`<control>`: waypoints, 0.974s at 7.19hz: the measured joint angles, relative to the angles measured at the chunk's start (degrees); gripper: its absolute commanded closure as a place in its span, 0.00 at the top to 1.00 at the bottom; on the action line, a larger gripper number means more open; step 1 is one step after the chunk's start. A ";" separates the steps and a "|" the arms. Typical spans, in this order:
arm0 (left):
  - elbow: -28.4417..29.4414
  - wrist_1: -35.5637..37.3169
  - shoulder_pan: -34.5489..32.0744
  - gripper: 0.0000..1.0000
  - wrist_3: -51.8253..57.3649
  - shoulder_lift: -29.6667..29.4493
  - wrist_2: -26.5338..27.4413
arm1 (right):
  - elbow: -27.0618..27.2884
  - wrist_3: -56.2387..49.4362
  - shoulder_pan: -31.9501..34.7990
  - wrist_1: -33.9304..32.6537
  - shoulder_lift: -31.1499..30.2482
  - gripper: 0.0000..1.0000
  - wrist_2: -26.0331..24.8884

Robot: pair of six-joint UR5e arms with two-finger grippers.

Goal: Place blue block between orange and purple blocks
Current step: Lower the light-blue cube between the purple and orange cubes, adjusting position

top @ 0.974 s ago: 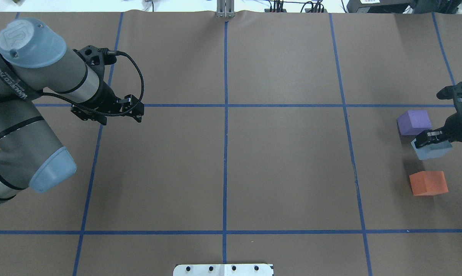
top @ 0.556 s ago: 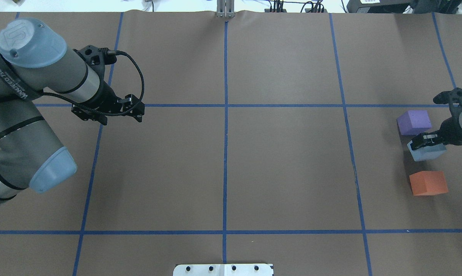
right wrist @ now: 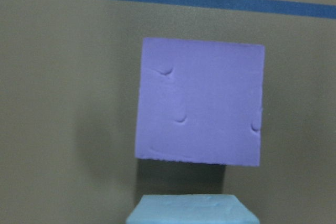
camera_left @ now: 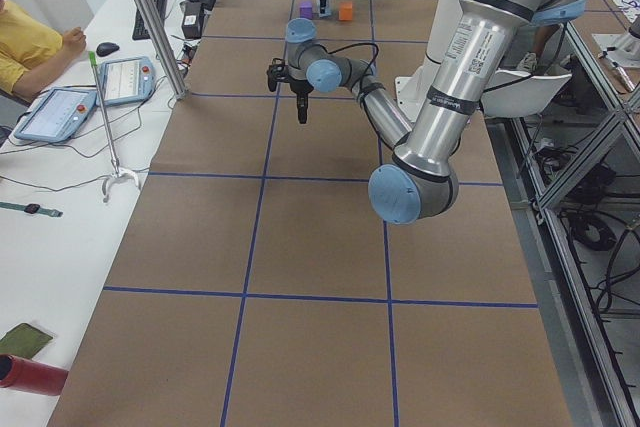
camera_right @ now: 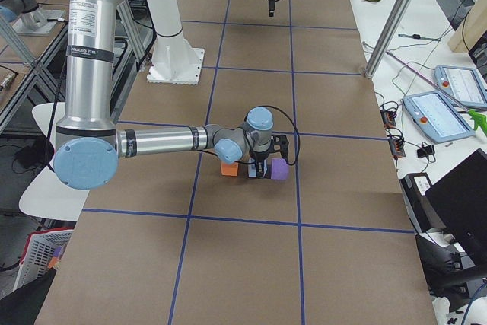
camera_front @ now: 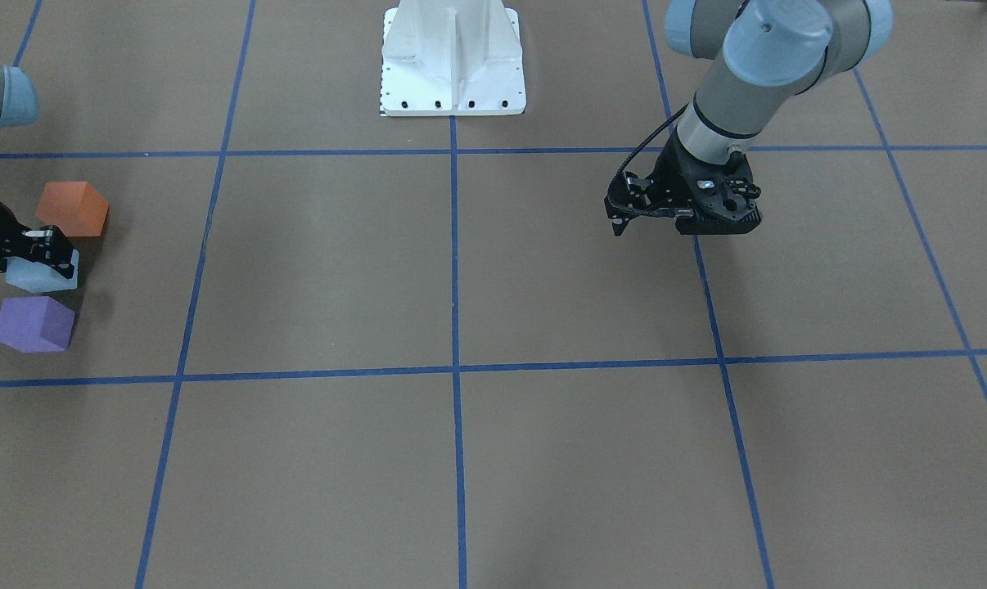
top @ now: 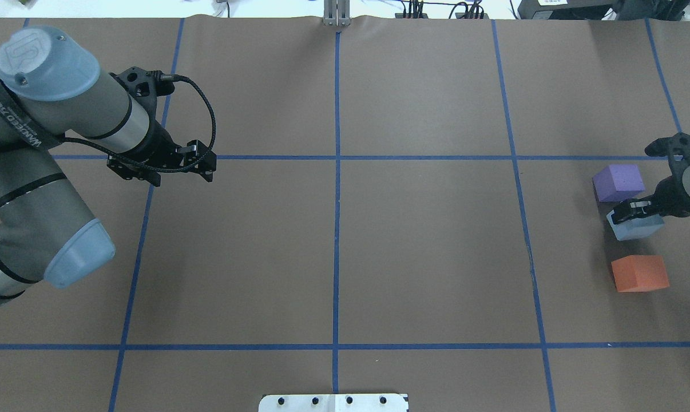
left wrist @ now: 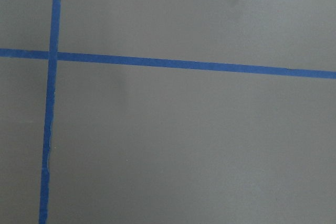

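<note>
The light blue block [top: 637, 228] sits in my right gripper [top: 637, 213], which is shut on it at the table's far right. The purple block [top: 618, 182] lies just beyond it and the orange block [top: 639, 273] just nearer the robot, so the blue block is between them. The front view shows the same row: orange block [camera_front: 72, 208], blue block [camera_front: 42, 276], purple block [camera_front: 33, 323], with the right gripper [camera_front: 42, 252] over the middle one. The right wrist view shows the purple block [right wrist: 199, 100] above the blue block's top edge [right wrist: 191, 211]. My left gripper [top: 157, 170] hangs open and empty over the table's left.
Brown paper with blue tape grid lines [top: 337, 171] covers the table. The robot's white base plate [camera_front: 452, 61] stands at the near middle edge. The left wrist view shows only paper and tape lines [left wrist: 52, 56].
My right gripper has lowered the blue block slightly between the purple and orange blocks. The left arm has not moved.
</note>
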 measured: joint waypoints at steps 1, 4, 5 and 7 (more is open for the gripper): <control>0.01 0.00 0.00 1.00 0.00 0.00 0.01 | -0.05 0.04 -0.04 0.03 0.18 0.00 -0.04; 0.01 0.00 0.00 1.00 0.00 -0.03 -0.01 | -0.12 0.50 -0.09 0.00 0.38 0.00 -0.07; 0.00 0.00 0.00 1.00 0.00 -0.01 0.00 | -0.11 1.88 -0.24 0.10 0.53 0.08 -0.09; -0.01 0.00 0.00 1.00 0.00 0.00 0.01 | -0.10 4.35 -0.82 0.40 0.83 0.74 -0.20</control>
